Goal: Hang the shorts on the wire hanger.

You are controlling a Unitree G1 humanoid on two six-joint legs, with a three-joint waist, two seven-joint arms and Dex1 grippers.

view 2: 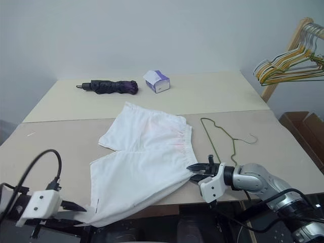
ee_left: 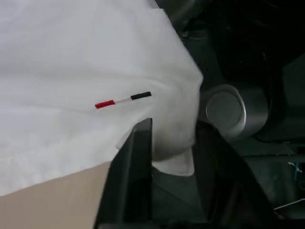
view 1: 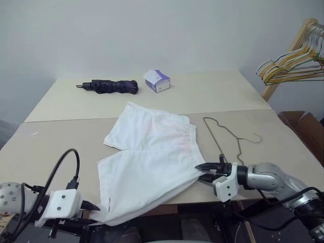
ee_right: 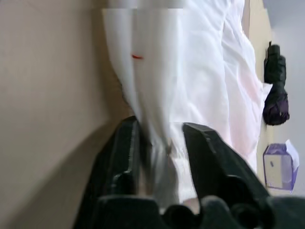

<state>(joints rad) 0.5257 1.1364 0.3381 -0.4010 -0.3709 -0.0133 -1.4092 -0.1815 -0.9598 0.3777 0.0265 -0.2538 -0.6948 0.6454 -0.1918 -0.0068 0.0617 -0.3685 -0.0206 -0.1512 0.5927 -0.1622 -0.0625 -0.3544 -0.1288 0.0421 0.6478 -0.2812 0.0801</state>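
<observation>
The white shorts (view 1: 149, 162) are lying flat on the table, one leg drooping off its near edge. The thin wire hanger (view 1: 229, 135) is lying just beside them, at 3 o'clock.

The left gripper (view 1: 96, 206) has two black fingers that end in thin points. Behind them sits a white boxy part with small dark screws. A thick black cable loops up over it. The right gripper (view 1: 202, 171) has the same black pointy fingers and a white block. Its arm is round, shiny and silver, with black bands and black cables.
</observation>
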